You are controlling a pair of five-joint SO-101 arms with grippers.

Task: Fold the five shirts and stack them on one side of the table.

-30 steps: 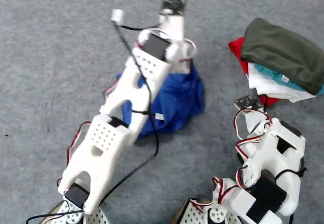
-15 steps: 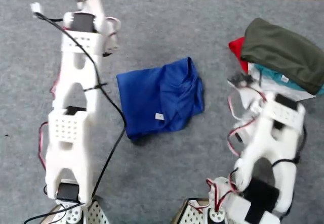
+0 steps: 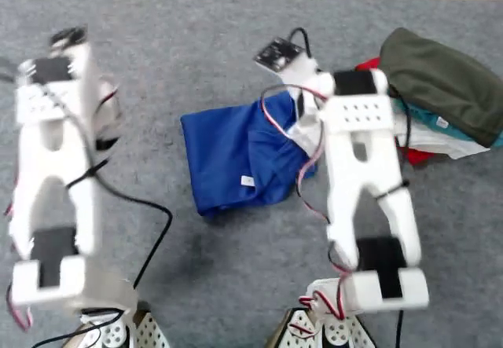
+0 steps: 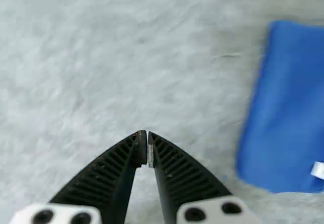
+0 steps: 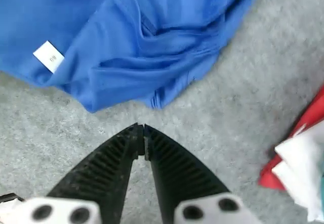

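Blue shirt (image 3: 236,159) lies roughly folded and rumpled on grey tabletop (image 3: 157,65), just ahead of right gripper (image 5: 141,135), which is clenched and empty. Stack of folded shirts (image 3: 440,89) sits near that gripper, opposite side. Left gripper (image 4: 147,145) clenched, empty, over bare cloth; shirt off beside it.

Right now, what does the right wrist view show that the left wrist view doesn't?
Right wrist view: the right gripper, fingers shut, rumpled folds of the blue shirt, and the edges of a red shirt and a white shirt. Left wrist view: the left gripper, fingers shut, over the grey table. Both: the blue shirt and its white tag.
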